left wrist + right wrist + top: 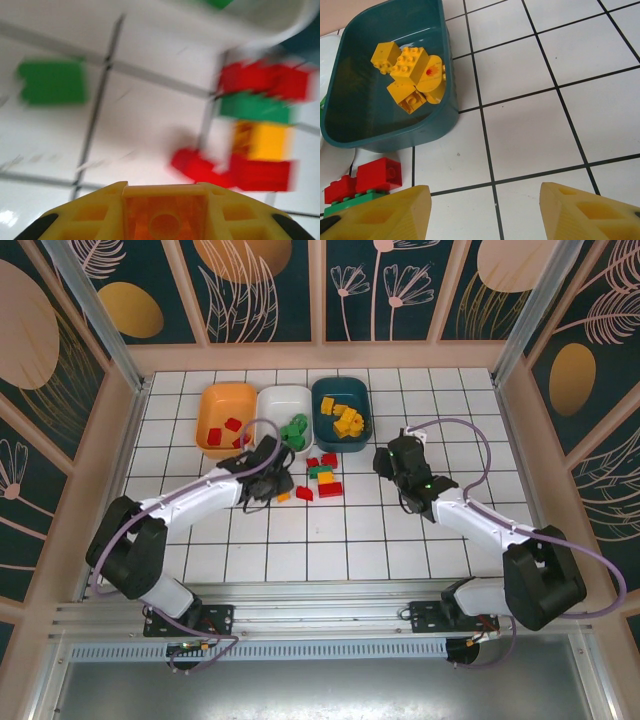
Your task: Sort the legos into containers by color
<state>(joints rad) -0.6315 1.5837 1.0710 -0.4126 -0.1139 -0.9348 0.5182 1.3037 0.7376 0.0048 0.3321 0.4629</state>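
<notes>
My left gripper (pixel 272 490) is low over the tiles, left of a loose cluster of legos (pixel 323 476), and is shut on an orange lego (pixel 165 220) held between its yellow fingers (pixel 85 215). Ahead of it lie red (pixel 265 80), green (pixel 255 107), yellow (pixel 262 140) and red (pixel 240 170) bricks, with a lone green brick (pixel 52 82) to the left. My right gripper (pixel 390 460) (pixel 485 205) stands open over bare tiles beside the teal tray (pixel 395 135), which holds yellow legos (pixel 410 65). The orange tray (pixel 212 400) holds red legos, the white tray (pixel 283 397) green ones.
The three trays stand side by side at the back of the tiled table, with wooden walls behind and on both sides. Red and green bricks (pixel 365 182) lie just left of my right gripper. Open tiles stretch to the right and towards the near edge.
</notes>
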